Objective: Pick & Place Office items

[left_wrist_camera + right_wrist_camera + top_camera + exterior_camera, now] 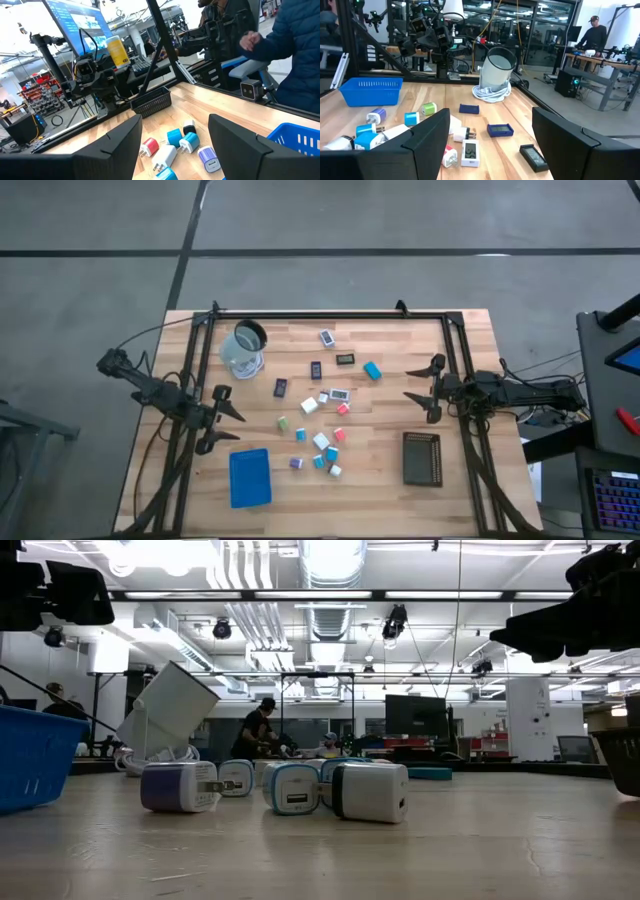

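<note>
- Looking for writing first, I find none I can read: the small white rectangular display unit shows grey digits on its face, too small to make out, and the yellow bottle beyond the table carries a label I cannot read.
- The pale wooden plank table is framed by a black metal rail; nothing on it stands between my pincers and the pieces.
- The blue slotted plastic tray lies near the front edge on my left side, just in front of my left pincer.
- The black slotted rectangular tray lies on my right side, just in front of my right pincer.
- The clear round cup leans tilted over a coil of white cable at the back left.
- The scattered office items, little white, teal, pink, green and purple plug blocks and flat dark rectangles, lie in the middle of the table between my two pincers, touching neither.
- My left pincer hovers at the left edge with its fingers spread apart, holding nothing; the nearest blocks, a green one and a purple one, lie well apart from it.
- My right pincer hovers at the right edge, fingers spread wide and empty; the teal block lies nearest it, still clear of the fingertips.
- A person in a dark blue padded jacket stands just beyond the table's edge.
</note>
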`<state>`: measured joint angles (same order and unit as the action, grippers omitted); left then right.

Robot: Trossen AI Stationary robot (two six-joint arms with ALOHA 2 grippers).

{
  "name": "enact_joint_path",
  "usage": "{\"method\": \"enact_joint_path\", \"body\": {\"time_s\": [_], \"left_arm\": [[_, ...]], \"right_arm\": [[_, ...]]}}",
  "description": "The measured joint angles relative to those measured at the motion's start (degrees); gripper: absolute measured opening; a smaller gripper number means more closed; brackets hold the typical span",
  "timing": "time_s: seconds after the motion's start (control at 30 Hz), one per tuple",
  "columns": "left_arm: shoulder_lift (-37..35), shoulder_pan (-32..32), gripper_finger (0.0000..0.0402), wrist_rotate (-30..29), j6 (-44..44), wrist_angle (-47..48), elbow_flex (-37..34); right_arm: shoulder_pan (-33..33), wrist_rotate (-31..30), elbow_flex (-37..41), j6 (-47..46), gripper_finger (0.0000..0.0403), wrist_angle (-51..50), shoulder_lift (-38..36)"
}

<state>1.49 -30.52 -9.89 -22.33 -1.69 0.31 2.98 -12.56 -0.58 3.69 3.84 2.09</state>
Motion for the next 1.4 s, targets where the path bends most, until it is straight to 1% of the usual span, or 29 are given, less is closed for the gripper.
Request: {"method": "enact_joint_path", "body": {"time_s": [0.13, 0.37, 1.1, 1.23, 1.4], "left_arm": [[-0.01, 0.00, 0.0234, 0.00, 0.00, 0.01, 0.01], [-0.01, 0.00, 0.0234, -0.02, 0.02, -0.01, -0.01], [0.00, 0.00, 0.0234, -0.05, 0.00, 0.00, 0.00], [-0.01, 0.00, 0.0234, -0.07, 0.02, 0.00, -0.02], [0.01, 0.00, 0.0234, -0.14, 0.02, 0.00, -0.02]], "right_arm": [[0.00, 0.00, -0.02, -1.89, 0.0276, 1.15, -0.04], [0.00, 0.00, -0.01, 1.29, 0.0276, 0.97, -0.02], [0.00, 0.00, 0.00, 1.37, 0.0276, 1.18, -0.04], [0.00, 0.04, 0.00, -1.01, 0.0276, 1.18, -0.02], [0.00, 0.07, 0.00, 1.04, 0.0276, 1.18, -0.02]]}}
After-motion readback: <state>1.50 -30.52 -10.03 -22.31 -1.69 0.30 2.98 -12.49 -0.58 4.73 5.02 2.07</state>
